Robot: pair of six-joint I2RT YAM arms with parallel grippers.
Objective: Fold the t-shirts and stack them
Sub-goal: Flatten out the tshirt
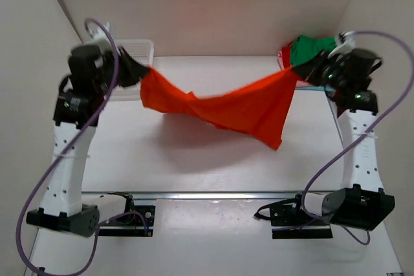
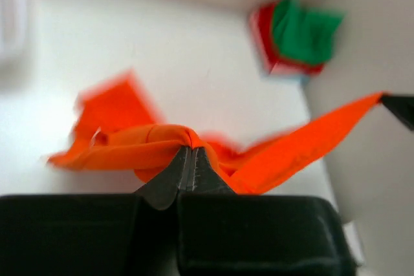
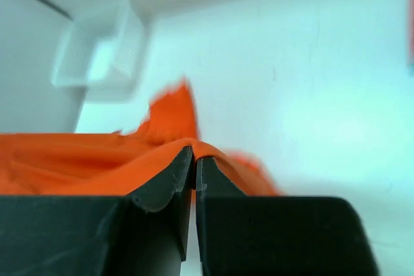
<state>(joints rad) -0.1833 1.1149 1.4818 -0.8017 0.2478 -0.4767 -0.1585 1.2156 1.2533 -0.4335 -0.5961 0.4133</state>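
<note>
A bright orange t-shirt (image 1: 220, 105) hangs stretched in the air between both arms, sagging in the middle above the table. My left gripper (image 1: 139, 72) is shut on its left end; the left wrist view shows the jaws pinched on a bunch of orange cloth (image 2: 149, 147) at the left gripper (image 2: 190, 149). My right gripper (image 1: 303, 71) is shut on the right end, and in its own view the right gripper (image 3: 195, 157) has orange cloth (image 3: 77, 159) draped over its tips. Folded green and red t-shirts (image 1: 304, 48) are stacked at the back right corner (image 2: 299, 33).
A white mesh basket (image 1: 137, 53) stands at the back left, behind the left gripper, also blurred in the right wrist view as the basket (image 3: 100, 53). White walls close in the table on three sides. A metal rail (image 1: 213, 194) runs across the near edge.
</note>
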